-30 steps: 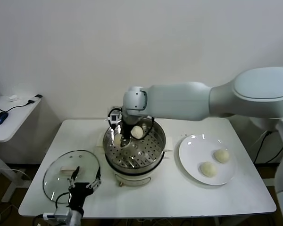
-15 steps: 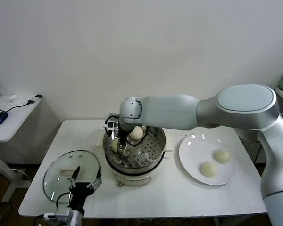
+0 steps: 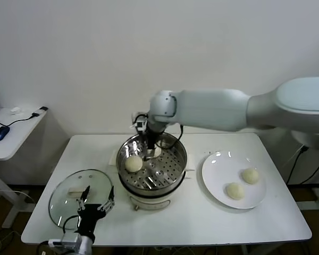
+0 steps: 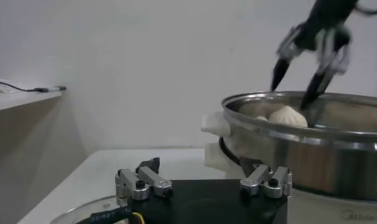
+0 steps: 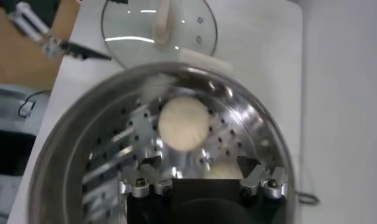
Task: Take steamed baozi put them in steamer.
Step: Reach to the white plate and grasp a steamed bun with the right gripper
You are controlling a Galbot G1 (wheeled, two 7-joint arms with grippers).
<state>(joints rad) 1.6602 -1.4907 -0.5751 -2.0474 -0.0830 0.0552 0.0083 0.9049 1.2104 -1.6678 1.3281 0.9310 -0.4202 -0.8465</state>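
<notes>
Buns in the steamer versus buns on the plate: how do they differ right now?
The steamer buns lie on a perforated metal tray inside the steamer, one partly hidden behind the right claw; the plate buns lie fully exposed on the flat white plate. Each place holds two round cream-white buns.

Second baozi [image 3: 155, 152] in steamer [image 3: 173, 175] partly hidden behind right gripper [image 3: 149, 149] in head view; about half of it shows. Left gripper [image 3: 95, 204] partly cut off by bottom edge. Glass lid [image 5: 158, 30] cropped at top in right wrist view. Steamer rim blurred there.
</notes>
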